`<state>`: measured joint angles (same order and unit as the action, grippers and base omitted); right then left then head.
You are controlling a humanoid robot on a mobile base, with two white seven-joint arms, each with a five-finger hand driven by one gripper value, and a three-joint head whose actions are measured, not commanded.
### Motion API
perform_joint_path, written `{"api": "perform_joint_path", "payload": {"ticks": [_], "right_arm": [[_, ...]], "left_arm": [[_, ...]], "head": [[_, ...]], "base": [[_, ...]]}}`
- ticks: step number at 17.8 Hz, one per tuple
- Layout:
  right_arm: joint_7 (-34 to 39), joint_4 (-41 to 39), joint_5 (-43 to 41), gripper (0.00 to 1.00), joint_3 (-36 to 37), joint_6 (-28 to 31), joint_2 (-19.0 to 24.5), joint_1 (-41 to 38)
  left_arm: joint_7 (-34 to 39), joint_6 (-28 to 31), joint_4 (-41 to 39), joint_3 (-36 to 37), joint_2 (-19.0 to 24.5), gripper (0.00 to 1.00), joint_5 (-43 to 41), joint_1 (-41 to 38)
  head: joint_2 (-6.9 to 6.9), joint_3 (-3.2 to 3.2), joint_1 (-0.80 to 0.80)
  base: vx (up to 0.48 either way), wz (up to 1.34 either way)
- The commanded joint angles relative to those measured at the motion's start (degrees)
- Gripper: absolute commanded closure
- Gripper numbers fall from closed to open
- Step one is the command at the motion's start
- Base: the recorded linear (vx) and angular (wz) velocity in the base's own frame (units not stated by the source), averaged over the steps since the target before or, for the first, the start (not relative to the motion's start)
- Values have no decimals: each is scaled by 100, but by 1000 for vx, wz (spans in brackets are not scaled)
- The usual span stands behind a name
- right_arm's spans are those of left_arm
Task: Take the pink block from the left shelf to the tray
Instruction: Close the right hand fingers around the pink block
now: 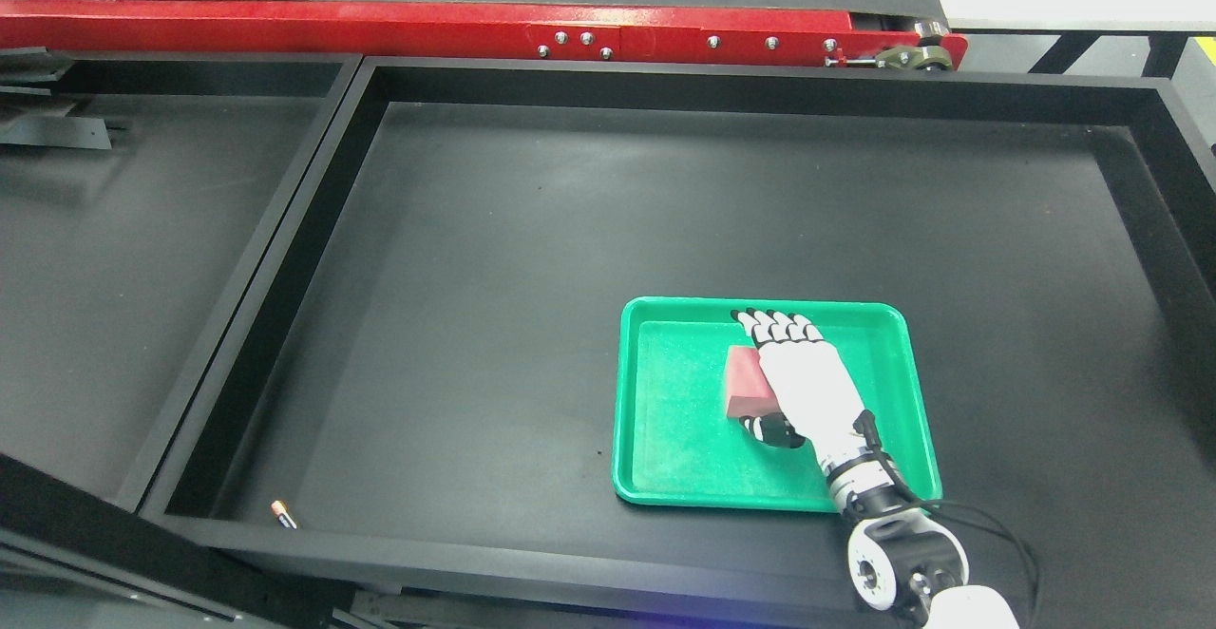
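1. Low at the right of the head view, the right hand (794,377) reaches in from the bottom edge, its white palm lying over the green tray (665,477).
2. Its four black-tipped fingers (779,325) stretch forward towards the tray's far rim, while the thumb (771,429) curls in against the near end of the pink block (743,382).
3. Whether the hand grips the block or merely rests beside and over it cannot be told from this angle; the palm covers the block's right side.
4. Inside the tray, the pink block sits roughly in the middle, on the tray floor or just above it.
5. Behind the wrist, a black-and-silver joint (893,562) and dark cables (997,529) trail to the lower right corner.
6. Around the tray spreads a large black bin (532,230) with raised walls; the tray lies in its lower right part.
7. Near the bin's front left corner lies a small orange-tipped object (283,514), too small to identify.
8. Left of it stands a second black bin (114,277), their walls side by side.
9. Beyond both runs a red metal beam (427,35) with bolts.
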<state>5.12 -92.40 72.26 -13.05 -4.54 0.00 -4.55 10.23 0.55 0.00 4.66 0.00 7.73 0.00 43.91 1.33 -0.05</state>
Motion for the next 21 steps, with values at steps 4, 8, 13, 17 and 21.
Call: {"api": "perform_joint_path", "payload": {"ticks": [4,8,13,17,21], "right_arm": [[419,249,-1,1,4,-3,-176,121],[507,293,7,1,4,-3,-193,121],[648,442,8,2,21,15,-193,139],[639,451,16,27,74,15,-193,191],[578,469,16,65,118,15,-193,244]], "left_arm": [[5,-2,-100,0,100,0,0,167],[5,-2,-100,0,100,0,0,167],[5,-2,-100,0,100,0,0,175],[5,-2,-100,0,100,0,0,167],[5,-2,-100,0,100,0,0,167]], "head": [[0,0,0],[0,0,0],[0,0,0],[0,0,0],[0,0,0]], "base": [[47,-2],[0,0],[0,0],[0,0],[0,0]]}}
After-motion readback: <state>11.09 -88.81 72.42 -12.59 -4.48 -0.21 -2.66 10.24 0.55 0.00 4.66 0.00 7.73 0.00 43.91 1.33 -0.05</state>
